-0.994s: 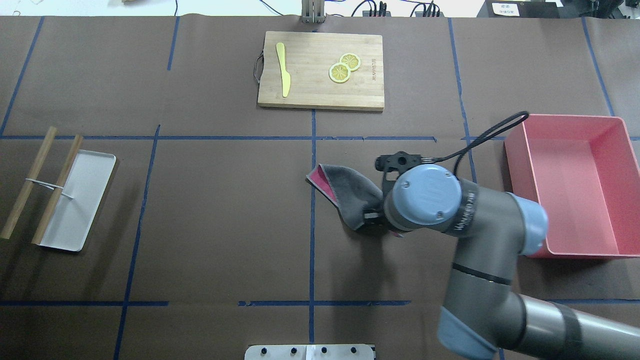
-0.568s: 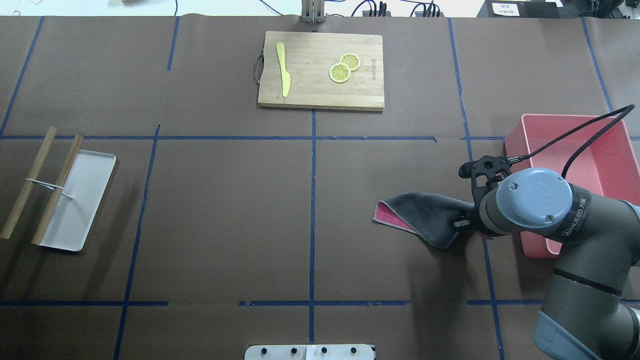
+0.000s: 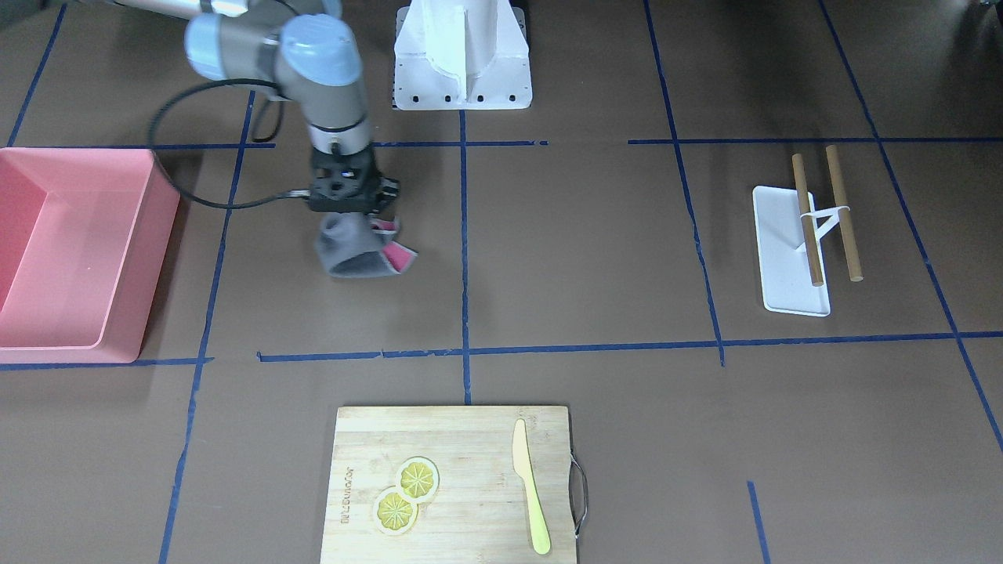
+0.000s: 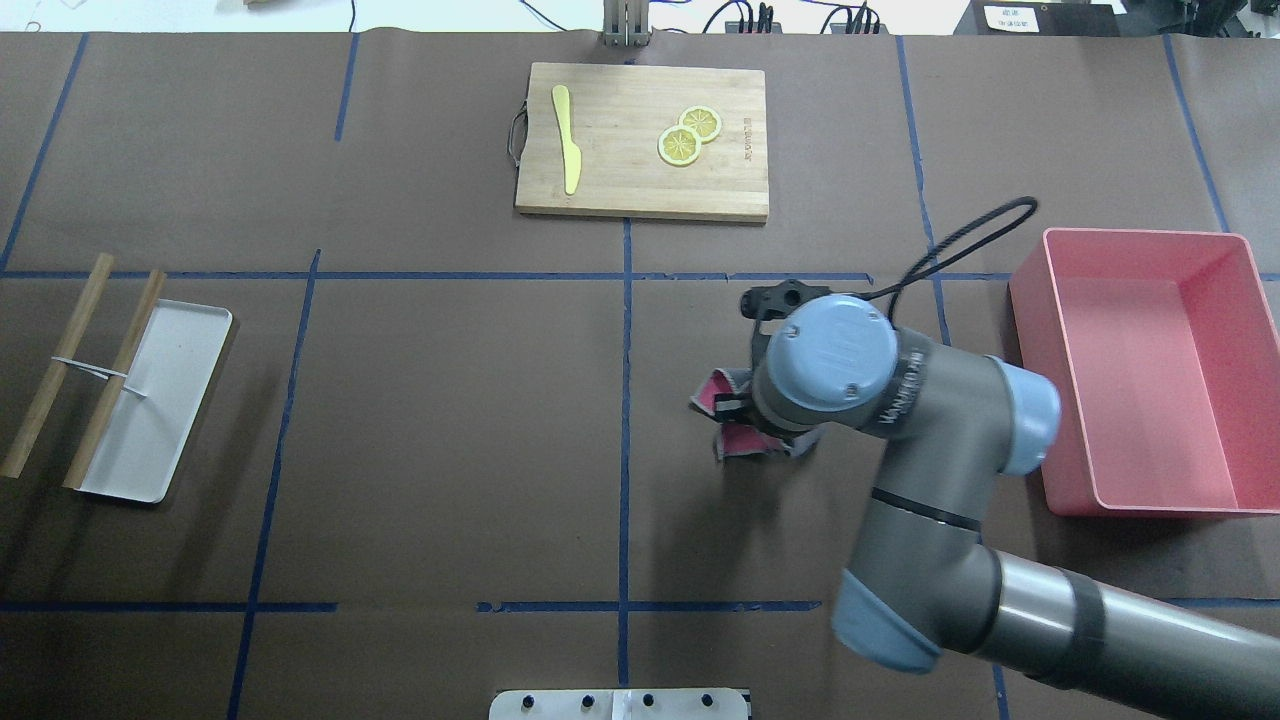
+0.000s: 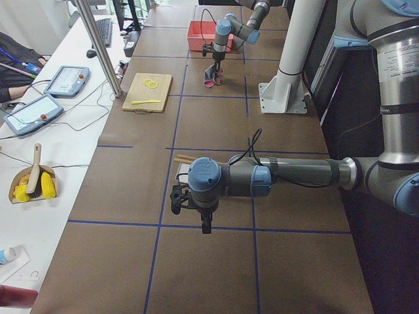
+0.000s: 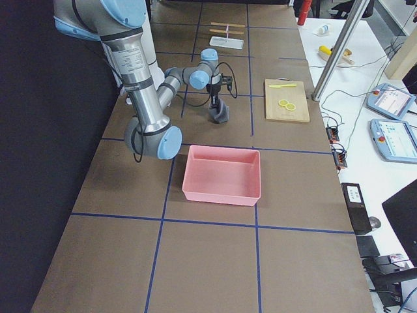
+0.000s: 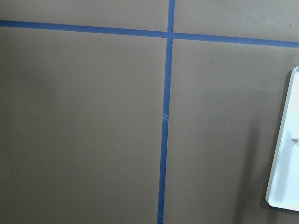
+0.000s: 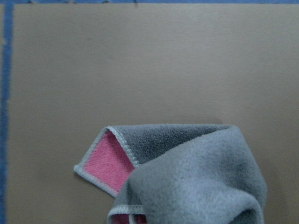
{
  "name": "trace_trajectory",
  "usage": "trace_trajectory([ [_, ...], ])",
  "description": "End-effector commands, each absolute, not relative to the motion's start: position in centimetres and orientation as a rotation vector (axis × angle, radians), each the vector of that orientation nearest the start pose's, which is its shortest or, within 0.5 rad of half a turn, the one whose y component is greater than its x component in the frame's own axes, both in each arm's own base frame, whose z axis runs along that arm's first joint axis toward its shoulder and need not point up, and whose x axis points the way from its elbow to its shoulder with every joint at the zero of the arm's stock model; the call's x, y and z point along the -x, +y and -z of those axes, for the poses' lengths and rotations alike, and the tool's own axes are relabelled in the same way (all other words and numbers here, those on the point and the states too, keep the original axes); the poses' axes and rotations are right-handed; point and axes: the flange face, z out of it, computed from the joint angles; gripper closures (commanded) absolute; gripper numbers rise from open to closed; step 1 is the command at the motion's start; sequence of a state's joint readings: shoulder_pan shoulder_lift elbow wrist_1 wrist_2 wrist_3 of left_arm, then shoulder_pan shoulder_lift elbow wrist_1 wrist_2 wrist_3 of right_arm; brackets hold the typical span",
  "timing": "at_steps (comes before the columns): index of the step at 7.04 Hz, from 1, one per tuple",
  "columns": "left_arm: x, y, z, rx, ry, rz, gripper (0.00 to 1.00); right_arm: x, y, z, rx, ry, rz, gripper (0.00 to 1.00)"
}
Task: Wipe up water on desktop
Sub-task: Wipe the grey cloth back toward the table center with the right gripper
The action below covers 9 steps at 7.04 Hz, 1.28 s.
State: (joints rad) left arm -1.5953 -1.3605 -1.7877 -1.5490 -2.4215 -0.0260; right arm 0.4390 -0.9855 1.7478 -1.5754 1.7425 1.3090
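The desktop [image 4: 450,420] is a dark-brown surface with blue tape lines; I see no water on it. My right gripper [image 3: 350,218] points down and is shut on a grey cloth with a pink underside [image 3: 354,252], which is bunched up and rests on the desktop right of the centre line. In the overhead view the wrist hides the gripper, and only the cloth's edge [image 4: 712,392] shows. The cloth fills the lower part of the right wrist view [image 8: 196,182]. My left gripper [image 5: 206,226] hangs over the desktop near the white tray; I cannot tell whether it is open or shut.
A pink bin [image 4: 1150,370] stands to the right of the cloth. A wooden cutting board [image 4: 640,140] with a yellow knife and two lemon slices lies at the far middle. A white tray [image 4: 150,400] with two bamboo sticks lies at the left.
The right gripper dragged the cloth right toward the pink bin, then back left near the centre line. The cloth, spread out before, is now bunched up.
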Motion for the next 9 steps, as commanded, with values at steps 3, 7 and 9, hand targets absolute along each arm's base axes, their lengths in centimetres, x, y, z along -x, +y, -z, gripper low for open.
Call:
trace_trajectory([
  [3, 7.2, -39.9, -64.9, 0.022, 0.793, 0.056, 0.0, 61.0, -38.1, -12.5, -0.06, -0.844, -0.178, 1.0],
  [7, 7.2, -39.7, -65.6, 0.026, 0.799, 0.049, 0.0, 47.2, -42.5, -18.2, -0.062, -0.756, -0.101, 1.0],
  [9, 7.2, -39.8, -65.3, 0.022, 0.801, 0.047, 0.0, 37.4, -47.1, -19.1, -0.074, -0.72, -0.062, 1.0],
])
